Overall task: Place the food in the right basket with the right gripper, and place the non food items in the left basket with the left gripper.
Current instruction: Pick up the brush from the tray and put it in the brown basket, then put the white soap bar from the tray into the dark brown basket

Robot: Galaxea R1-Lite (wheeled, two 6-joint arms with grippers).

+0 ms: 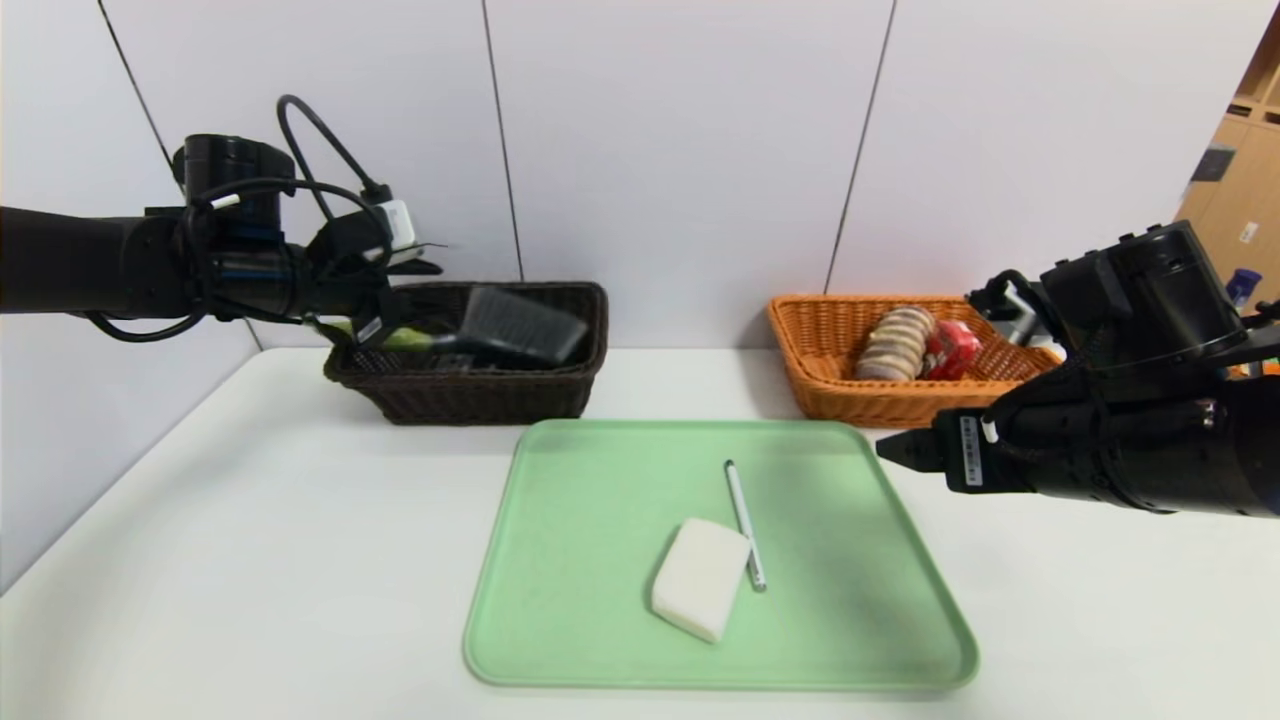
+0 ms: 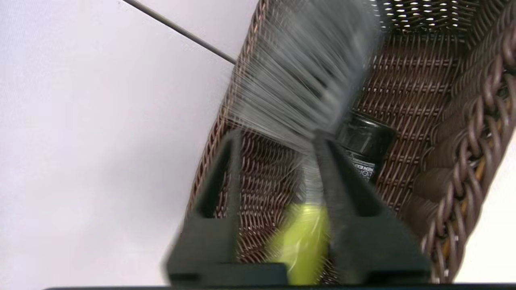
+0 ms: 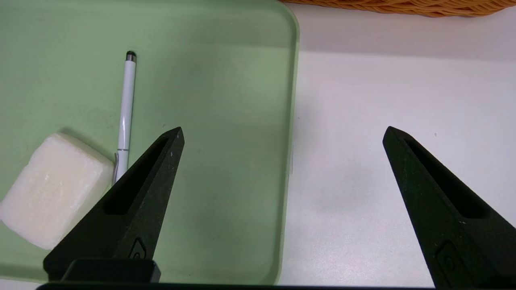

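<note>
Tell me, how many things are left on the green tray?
2: a white block near the middle of the green tray, and a thin white pen lying right beside it, toward the orange basket's side. Nothing else shows there.

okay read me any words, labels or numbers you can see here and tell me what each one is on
"EN EX" above a partly cut-off "OR": white print on the black tube lying in the dark brown basket; the rest is hidden.
White label on the right tool: print too small to read.
Red carton in the orange basket: printing too small to read.
No other readable text.
</note>
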